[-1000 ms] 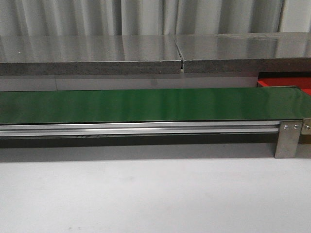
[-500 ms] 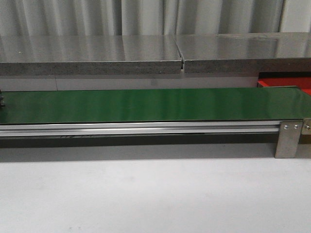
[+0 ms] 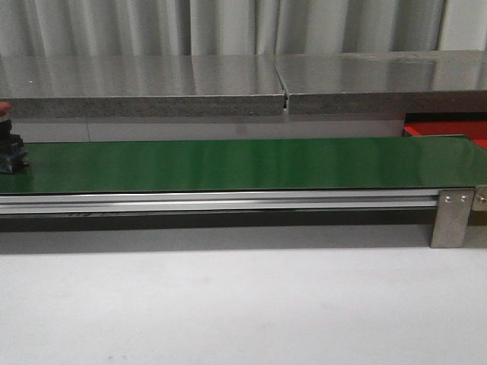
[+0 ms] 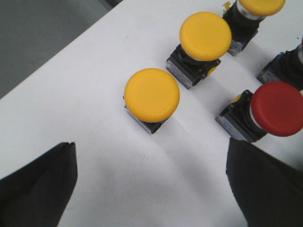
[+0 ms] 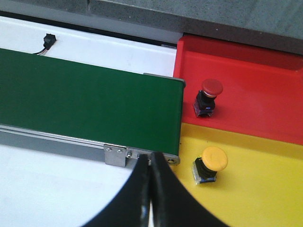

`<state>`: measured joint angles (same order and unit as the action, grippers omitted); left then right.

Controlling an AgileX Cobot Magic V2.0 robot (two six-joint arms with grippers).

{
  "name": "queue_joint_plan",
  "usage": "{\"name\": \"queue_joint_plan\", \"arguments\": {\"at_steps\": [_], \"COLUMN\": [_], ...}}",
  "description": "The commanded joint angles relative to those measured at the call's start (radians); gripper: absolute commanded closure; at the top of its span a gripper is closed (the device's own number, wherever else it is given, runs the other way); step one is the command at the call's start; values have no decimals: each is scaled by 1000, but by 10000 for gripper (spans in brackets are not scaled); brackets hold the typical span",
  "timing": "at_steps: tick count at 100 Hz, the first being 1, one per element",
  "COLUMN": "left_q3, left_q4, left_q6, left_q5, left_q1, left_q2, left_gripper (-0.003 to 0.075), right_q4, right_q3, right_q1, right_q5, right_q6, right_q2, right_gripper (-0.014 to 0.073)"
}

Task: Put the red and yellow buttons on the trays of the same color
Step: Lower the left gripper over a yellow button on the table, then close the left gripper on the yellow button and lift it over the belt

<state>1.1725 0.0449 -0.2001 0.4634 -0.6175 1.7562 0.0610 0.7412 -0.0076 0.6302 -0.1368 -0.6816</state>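
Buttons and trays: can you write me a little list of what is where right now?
belt: long green belt, one red-capped button at its left end in the front view
red tray: red tray holds one red button
yellow tray: yellow tray holds one yellow button
waiting buttons: three yellow ones and two red ones on a white surface, left wrist view
left gripper: open, empty
right gripper: shut, empty
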Motion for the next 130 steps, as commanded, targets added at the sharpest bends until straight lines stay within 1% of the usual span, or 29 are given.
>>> {"name": "queue_joint_plan", "arguments": {"at_steps": [1, 20, 38, 88, 109, 114, 121, 130], "left_q3": [24, 30, 68, 221, 223, 223, 223, 223], "left_q4": [3, 7, 17, 25, 30, 35, 37, 41], "left_q6": [0, 0, 0, 0, 0, 0, 0, 0], "left_q5": [-80, -123, -140, -108, -112, -114, -121, -121], "left_q1": [-2, -2, -2, -2, -2, -2, -2, -2], "left_q2": [-18, 39, 82, 198, 211, 211, 211, 211], "left_gripper": [100, 100, 100, 100, 104, 124, 178, 290], "right_q4": [3, 3, 3, 3, 3, 3, 3, 3], "right_q3": [26, 26, 26, 26, 26, 26, 26, 26], "right_q1": [2, 2, 2, 2, 2, 2, 2, 2], "right_q5": [-67, -67, -67, -67, -67, -67, -67, -67], "right_q6": [-7, -7, -7, -7, -7, -7, -7, -7], "right_q2": [3, 3, 3, 3, 3, 3, 3, 3], "right_gripper": [662, 662, 662, 662, 662, 662, 662, 662]}}
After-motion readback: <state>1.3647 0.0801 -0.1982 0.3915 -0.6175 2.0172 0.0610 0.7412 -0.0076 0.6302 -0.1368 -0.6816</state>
